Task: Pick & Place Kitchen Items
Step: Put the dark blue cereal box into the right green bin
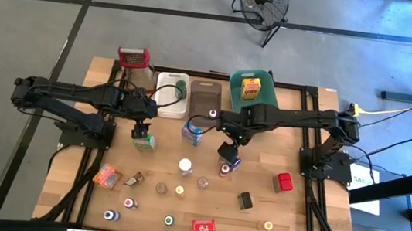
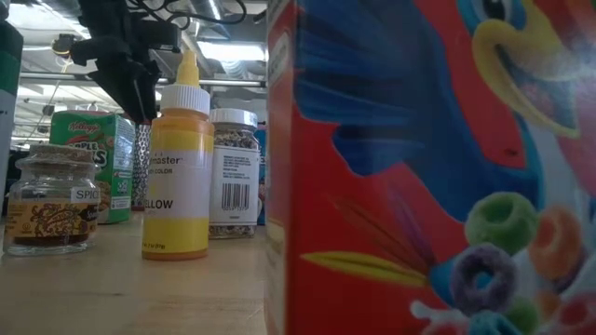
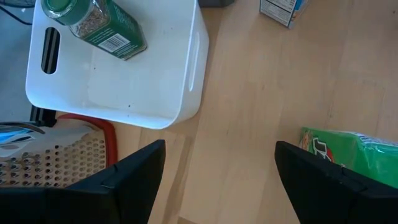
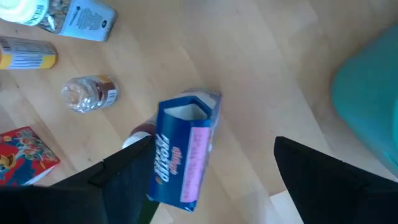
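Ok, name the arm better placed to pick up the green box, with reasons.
Left. The left gripper hangs open right above the green box, which shows beside its fingers in the left wrist view. The right gripper is open over the blue carton, farther off.

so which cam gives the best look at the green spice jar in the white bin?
Left wrist view: the green spice jar lies on its side in the white bin, lid and label clear. High view shows only a small green shape in that bin. Low and right wrist views don't show it.
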